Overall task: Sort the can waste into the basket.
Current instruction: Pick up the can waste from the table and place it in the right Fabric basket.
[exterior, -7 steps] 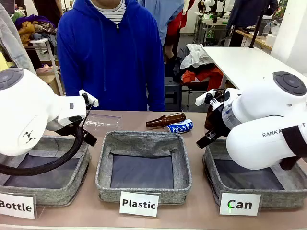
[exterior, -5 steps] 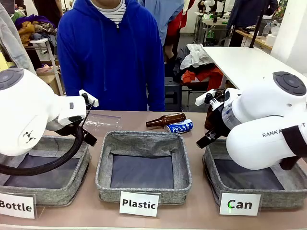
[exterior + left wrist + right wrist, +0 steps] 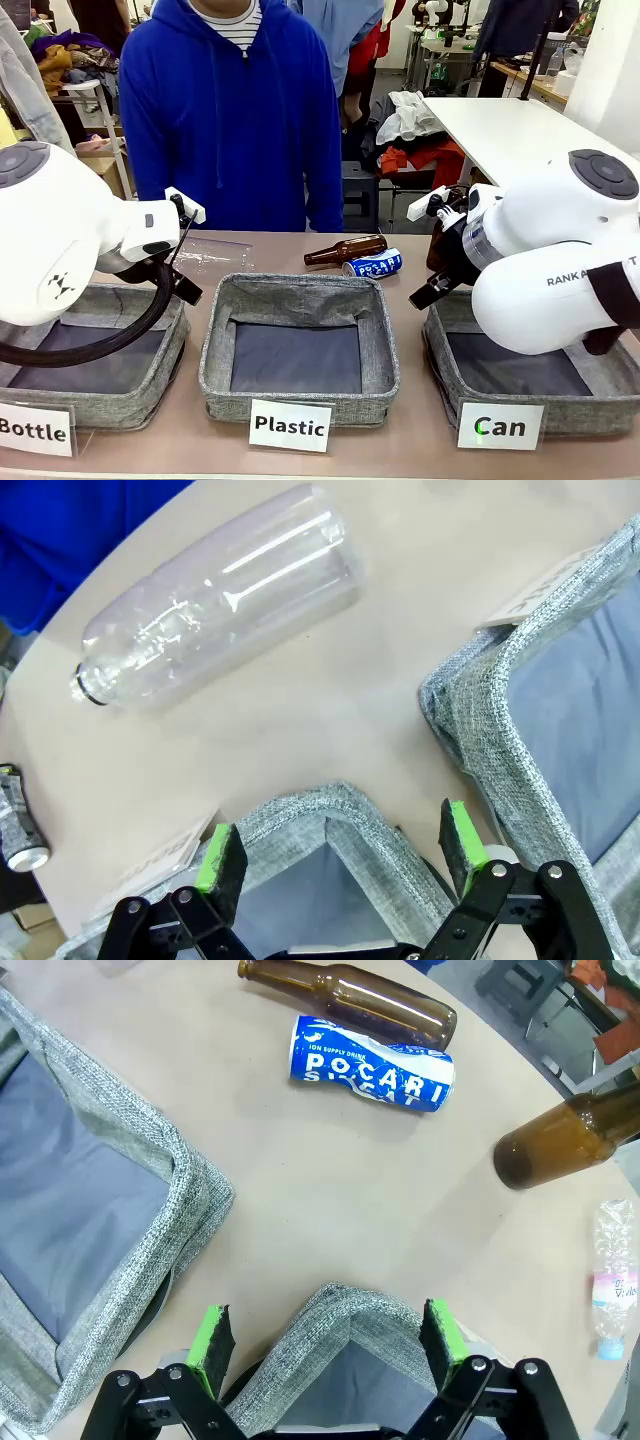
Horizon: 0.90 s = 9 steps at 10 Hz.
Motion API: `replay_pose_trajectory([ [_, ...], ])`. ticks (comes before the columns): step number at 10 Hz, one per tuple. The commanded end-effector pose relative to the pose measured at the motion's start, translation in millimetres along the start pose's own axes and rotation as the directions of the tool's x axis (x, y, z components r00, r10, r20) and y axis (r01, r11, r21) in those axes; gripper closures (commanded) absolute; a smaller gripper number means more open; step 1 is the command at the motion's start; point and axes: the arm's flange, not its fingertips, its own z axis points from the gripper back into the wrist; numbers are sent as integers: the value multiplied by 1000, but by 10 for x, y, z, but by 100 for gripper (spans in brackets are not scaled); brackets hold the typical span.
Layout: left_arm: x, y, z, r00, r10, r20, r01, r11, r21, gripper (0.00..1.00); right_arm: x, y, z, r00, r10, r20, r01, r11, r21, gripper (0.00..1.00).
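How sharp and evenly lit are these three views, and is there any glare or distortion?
Front view: evenly lit and sharp, the label on the Can basket easily read. Left wrist view: bright streaks of glare on the clear plastic bottle. Right wrist view: crisp lettering on the blue can, soft shadows only.

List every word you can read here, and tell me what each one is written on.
"Bottle": left card.
"Plastic": middle card.
"Can": right card.
"ION SUPPLY DRINK", "POCARI": blue can; the line below is creased, only partly legible.
"RANKA": right arm, rest hidden.
Too small to read: small bottle's label.
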Motion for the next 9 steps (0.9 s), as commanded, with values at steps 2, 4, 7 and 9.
replay_pose_trajectory([
  [2,0,0,0,1000,0,0,0,1000,0,0,0,-1,0,1000,-1,0,1,1000,0,0],
  [4,0,0,0,1000,0,0,0,1000,0,0,0,-1,0,1000,-1,0,1,1000,0,0],
  [7,0,0,0,1000,0,0,0,1000,0,0,0,0,0,1000,0,0,0,1000,0,0],
  [9,26,27,663,996,88,30,-85,991,-103,0,153,-31,639,997,-71,18,67,982,177,0],
])
